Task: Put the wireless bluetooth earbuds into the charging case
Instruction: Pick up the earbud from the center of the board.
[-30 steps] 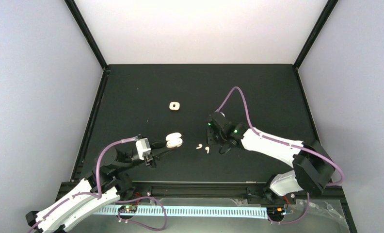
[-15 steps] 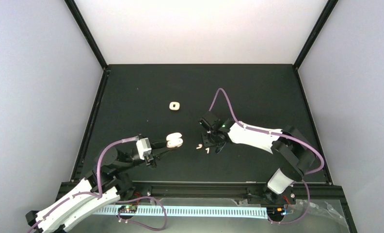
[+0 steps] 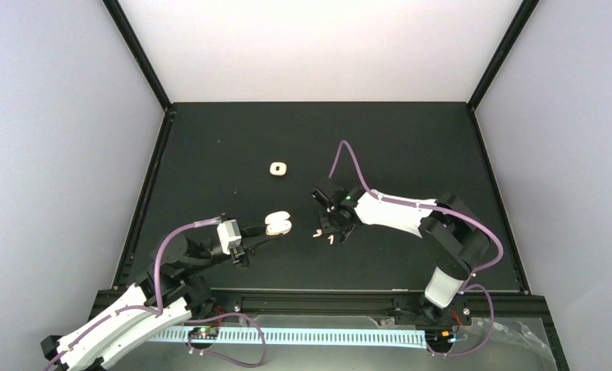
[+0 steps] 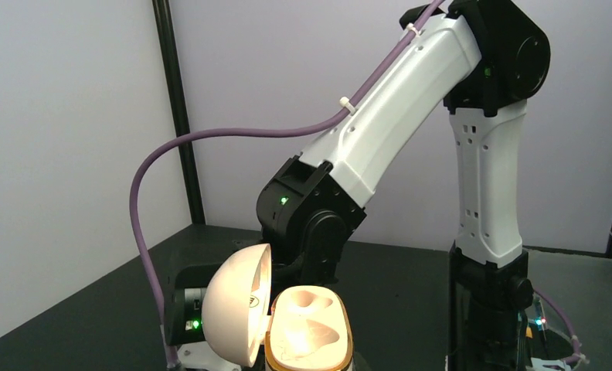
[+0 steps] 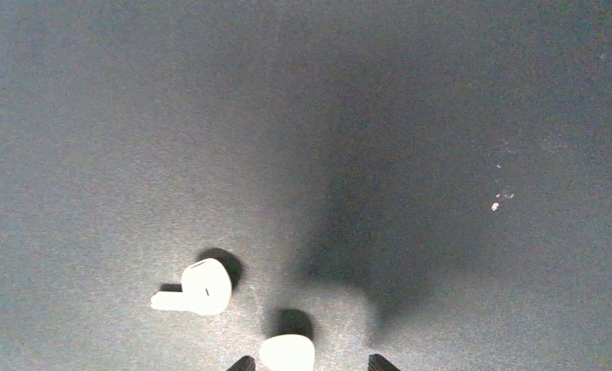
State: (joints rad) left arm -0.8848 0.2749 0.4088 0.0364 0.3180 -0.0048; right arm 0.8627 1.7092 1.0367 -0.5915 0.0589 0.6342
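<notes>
Right tool (image 3: 334, 229) farther left, now over the earbuds (image 5: 197, 289).

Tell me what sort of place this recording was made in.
Probably a lab robot test cell: a black table boxed in by plain pale walls and black frame posts, with a left arm and right arm mounted at its near edge, the left one holding an open case.

No text, label, brand or number can be read; a tiny dark mark on the open cream rounded plastic charging case (image 4: 307, 332), at the left gripper (image 3: 266, 232), is too small to make out.
</notes>
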